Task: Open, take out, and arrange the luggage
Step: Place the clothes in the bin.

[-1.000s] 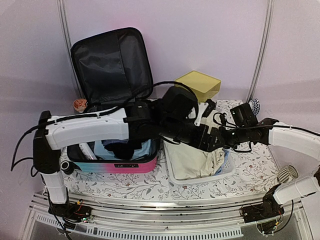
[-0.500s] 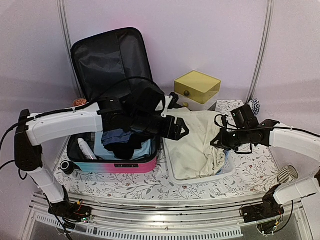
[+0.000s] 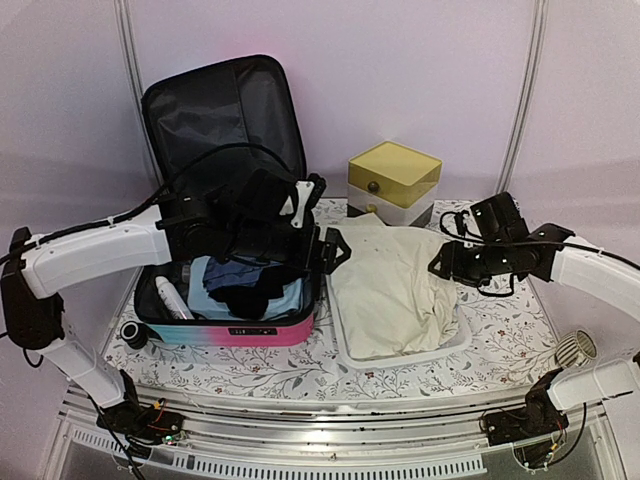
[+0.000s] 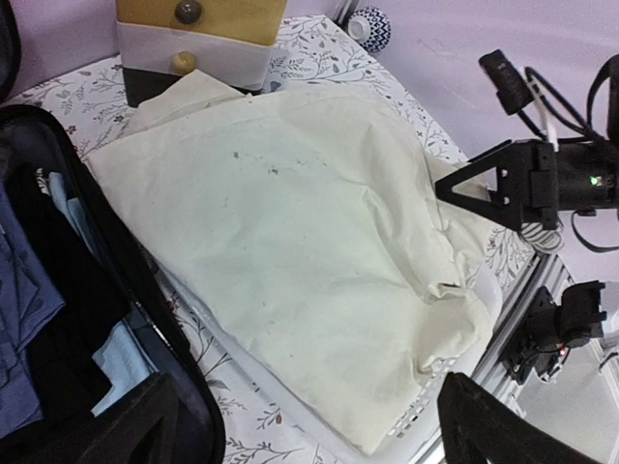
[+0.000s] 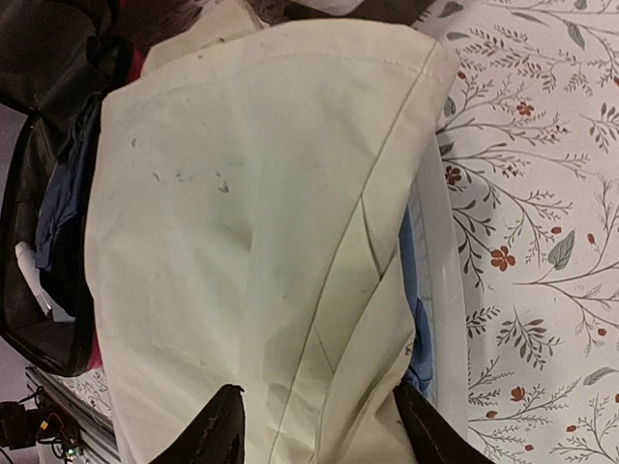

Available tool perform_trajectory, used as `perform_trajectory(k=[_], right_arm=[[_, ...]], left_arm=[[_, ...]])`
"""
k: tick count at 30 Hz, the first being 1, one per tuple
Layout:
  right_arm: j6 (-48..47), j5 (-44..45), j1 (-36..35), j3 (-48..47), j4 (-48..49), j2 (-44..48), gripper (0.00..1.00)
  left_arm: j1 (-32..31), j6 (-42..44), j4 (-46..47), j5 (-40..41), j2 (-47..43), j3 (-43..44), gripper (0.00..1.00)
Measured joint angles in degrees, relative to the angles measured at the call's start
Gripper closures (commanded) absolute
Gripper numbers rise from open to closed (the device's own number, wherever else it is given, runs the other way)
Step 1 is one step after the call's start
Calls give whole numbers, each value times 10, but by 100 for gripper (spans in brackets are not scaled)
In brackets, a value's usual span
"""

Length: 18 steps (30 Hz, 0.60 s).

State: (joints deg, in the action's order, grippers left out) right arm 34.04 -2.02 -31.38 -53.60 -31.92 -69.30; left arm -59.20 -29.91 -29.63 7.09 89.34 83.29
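Open luggage (image 3: 250, 332) lies just L of L arm's fingers (image 4: 126, 430), spread wide & empty; R fingers (image 5: 218, 430), also apart, hover farther off over cream cloth (image 3: 390, 290).

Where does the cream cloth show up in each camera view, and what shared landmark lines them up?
Top external: cream cloth right of centre, draped over the white basket.
Left wrist: cloth fills the middle.
Right wrist: cloth fills the centre.
Shared landmark: the open luggage beside it, at the left in both wrist views.
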Motion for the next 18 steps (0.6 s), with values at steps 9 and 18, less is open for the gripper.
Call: perform_trajectory(k=[9,18], right_arm=[[-18,-64,-8,-36,41,4,51],[-2,-14,-54,-173,43,-110,34]], left_arm=[[39,8,-15,25,-66,-42,2],[80,8,-21,25,-119,-81,2]])
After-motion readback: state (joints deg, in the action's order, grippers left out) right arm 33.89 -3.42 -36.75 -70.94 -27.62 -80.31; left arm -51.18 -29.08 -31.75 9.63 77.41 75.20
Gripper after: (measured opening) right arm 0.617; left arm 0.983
